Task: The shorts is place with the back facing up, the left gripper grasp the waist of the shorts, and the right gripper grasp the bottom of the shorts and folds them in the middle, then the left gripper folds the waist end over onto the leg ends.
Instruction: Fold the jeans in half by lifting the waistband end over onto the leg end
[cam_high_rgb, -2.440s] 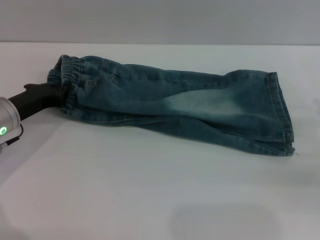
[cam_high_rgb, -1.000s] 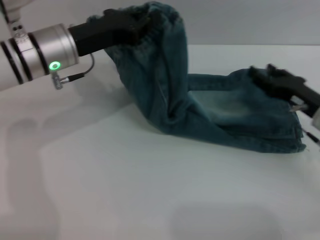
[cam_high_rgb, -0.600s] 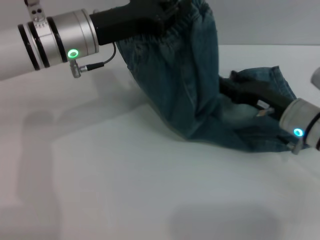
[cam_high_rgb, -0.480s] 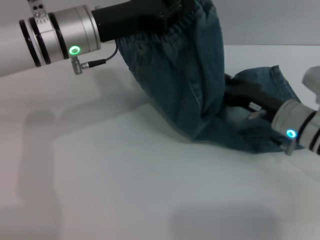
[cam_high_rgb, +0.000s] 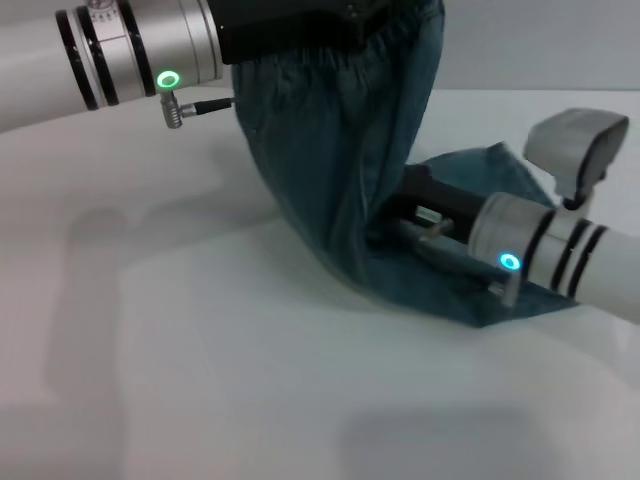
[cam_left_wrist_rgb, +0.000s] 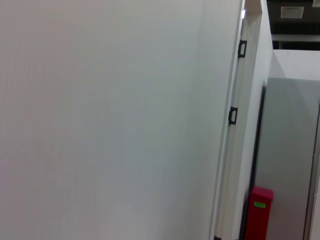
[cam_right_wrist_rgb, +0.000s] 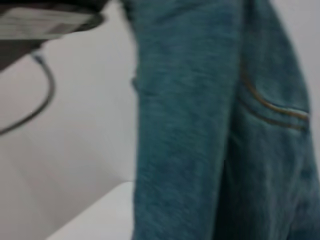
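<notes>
**Waist end lifted higher, right arm pushed in under the hanging denim**

The left gripper (cam_high_rgb: 330, 22) is at the top of the head view, its black fingers closed on the waist of the shorts (cam_high_rgb: 385, 38), which is bunched and held well above the white table (cam_high_rgb: 200, 340). Compared with half a second ago, the silver cuff with its green light (cam_high_rgb: 167, 80) sits farther right and higher, and the waist has risen with it, partly out of view.

From the waist, the shorts (cam_high_rgb: 340, 170) hang as a tall curtain of denim down to the table, where the cloth bends and runs right toward the leg ends (cam_high_rgb: 520, 305), which lie flat on the table.

To the right of that hanging cloth, the right gripper (cam_high_rgb: 405, 205) now reaches farther in than before, its black claw tucked against the fold below the waist. Whether its fingers are open or closed cannot be told, as denim hides the tips. Its silver-white wrist with a blue light (cam_high_rgb: 511, 263) now lies over the leg ends, covering more of them than earlier.

The right wrist view shows the hanging denim (cam_right_wrist_rgb: 200, 125) close up, with orange stitching.
</notes>
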